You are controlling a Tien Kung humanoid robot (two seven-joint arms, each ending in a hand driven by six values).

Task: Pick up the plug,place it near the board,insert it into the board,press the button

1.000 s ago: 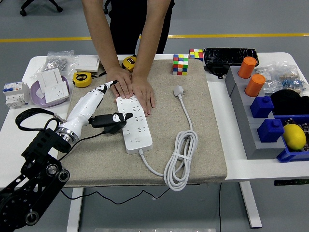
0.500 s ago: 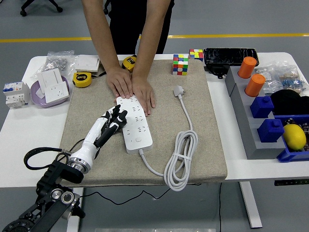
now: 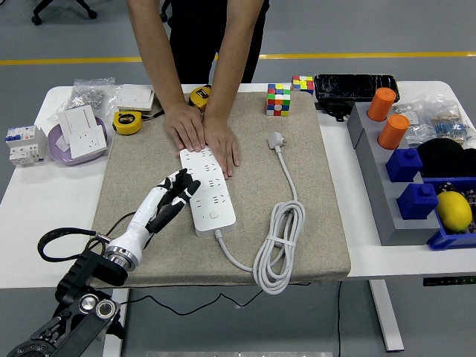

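A white power strip lies on the beige mat, its cable coiled at the right and ending in a white plug lying free on the mat. My left hand rests at the strip's left edge with its fingers loosely spread, fingertips touching the strip, holding nothing. A person's two hands press flat on the strip's far end. My right arm is out of view.
Two Rubik's cubes, a black case, and bins with orange cylinders, blue blocks and a lemon stand at the right. Tape measures, a purple bowl with a socket and a breaker sit at the left.
My left arm has swung down from a raised pose and the hand has settled against the strip's left edge. The person's hands and the plug have not moved.
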